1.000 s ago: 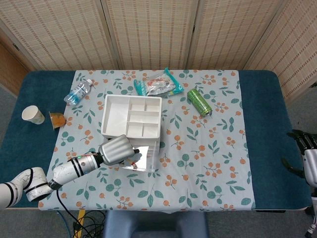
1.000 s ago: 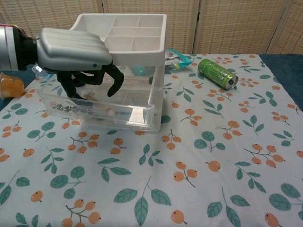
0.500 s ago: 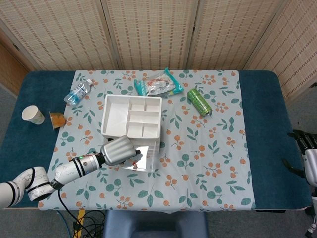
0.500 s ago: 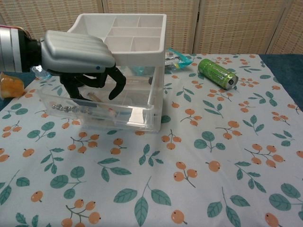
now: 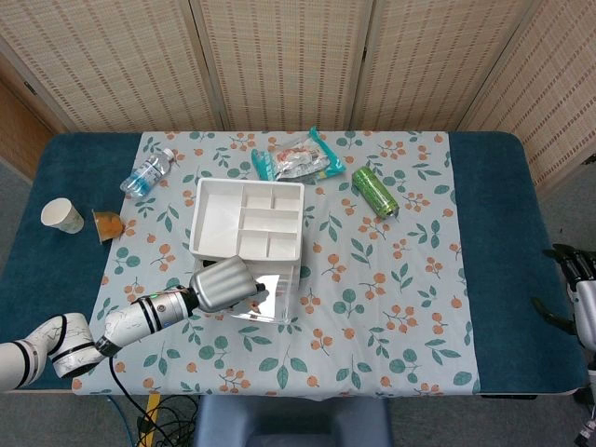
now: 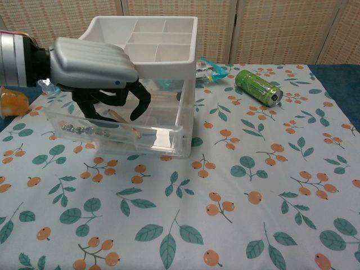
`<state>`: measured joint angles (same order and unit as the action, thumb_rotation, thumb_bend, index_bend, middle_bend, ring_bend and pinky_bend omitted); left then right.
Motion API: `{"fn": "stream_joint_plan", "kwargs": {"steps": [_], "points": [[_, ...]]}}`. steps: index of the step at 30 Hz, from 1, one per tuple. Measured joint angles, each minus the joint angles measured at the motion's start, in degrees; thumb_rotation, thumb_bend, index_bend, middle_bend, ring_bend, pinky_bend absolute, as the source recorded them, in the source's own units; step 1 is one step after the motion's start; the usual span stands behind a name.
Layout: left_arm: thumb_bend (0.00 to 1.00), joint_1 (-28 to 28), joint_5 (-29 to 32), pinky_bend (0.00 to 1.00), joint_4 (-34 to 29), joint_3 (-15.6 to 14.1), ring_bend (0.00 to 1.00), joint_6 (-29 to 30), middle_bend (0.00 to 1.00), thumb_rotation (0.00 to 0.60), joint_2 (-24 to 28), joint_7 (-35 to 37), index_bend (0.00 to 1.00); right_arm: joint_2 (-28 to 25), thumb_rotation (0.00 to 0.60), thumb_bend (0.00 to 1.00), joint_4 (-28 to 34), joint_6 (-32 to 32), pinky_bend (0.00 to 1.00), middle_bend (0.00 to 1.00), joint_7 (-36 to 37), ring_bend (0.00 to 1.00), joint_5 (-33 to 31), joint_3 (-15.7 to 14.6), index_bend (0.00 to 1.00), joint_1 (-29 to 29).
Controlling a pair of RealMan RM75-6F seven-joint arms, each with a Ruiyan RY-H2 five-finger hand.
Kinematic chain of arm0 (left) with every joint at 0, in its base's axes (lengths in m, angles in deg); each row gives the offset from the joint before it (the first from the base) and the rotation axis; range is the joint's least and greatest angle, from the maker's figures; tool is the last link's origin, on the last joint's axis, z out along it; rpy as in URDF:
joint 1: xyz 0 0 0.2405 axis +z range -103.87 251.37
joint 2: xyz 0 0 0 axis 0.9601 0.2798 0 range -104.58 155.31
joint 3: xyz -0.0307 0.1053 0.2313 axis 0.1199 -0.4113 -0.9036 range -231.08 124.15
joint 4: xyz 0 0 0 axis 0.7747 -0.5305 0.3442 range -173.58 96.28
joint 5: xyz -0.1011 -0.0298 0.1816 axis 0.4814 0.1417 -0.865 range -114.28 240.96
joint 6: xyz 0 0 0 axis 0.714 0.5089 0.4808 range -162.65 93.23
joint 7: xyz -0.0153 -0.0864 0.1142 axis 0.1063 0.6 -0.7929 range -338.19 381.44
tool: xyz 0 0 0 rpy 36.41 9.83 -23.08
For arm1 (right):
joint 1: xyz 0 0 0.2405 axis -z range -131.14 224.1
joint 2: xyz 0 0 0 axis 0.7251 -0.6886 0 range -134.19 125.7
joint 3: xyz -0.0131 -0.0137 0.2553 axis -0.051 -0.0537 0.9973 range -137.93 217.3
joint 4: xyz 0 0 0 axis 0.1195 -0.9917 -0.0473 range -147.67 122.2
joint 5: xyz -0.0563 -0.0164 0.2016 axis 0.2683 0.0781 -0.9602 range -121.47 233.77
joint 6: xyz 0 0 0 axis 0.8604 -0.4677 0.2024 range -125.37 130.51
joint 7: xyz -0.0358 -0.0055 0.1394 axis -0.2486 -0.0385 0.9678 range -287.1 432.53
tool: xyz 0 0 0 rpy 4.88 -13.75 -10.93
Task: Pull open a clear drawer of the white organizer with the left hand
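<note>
Clear drawer (image 6: 118, 135) pulled out, small bits inside, left hand (image 6: 95, 67) fingers hooked in

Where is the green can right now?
In the head view the green can lies on its side right of the white organizer, near the snack packet.

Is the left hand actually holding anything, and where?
The left hand has its fingers down inside the clear drawer, around a thin stick-like thing. Right hand holds nothing.
</note>
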<state>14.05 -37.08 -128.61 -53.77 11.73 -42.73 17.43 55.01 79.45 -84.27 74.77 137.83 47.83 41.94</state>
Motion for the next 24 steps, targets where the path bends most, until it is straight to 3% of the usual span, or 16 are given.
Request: {"fn": "stream_joint_plan", "kwargs": {"steps": [14, 24], "points": [[0.31, -0.78, -0.54, 1.0, 0.82, -0.24, 1.0, -0.56, 0.96, 0.6, -0.86, -1.21, 0.48, 0.02, 0.6, 0.24, 0.07, 0.22, 0.21, 0.19, -0.25, 0.22, -0.4, 0.1, 0.22, 0.02], [0.37, -1.49, -1.02, 1.0, 1.14, -0.5, 1.0, -0.87, 0.96, 0.6, -1.21, -1.31, 0.52, 0.1, 0.6, 0.24, -0.12, 0.45, 0.21, 0.19, -0.2, 0.22, -0.7, 0.19, 0.22, 0.0]]}}
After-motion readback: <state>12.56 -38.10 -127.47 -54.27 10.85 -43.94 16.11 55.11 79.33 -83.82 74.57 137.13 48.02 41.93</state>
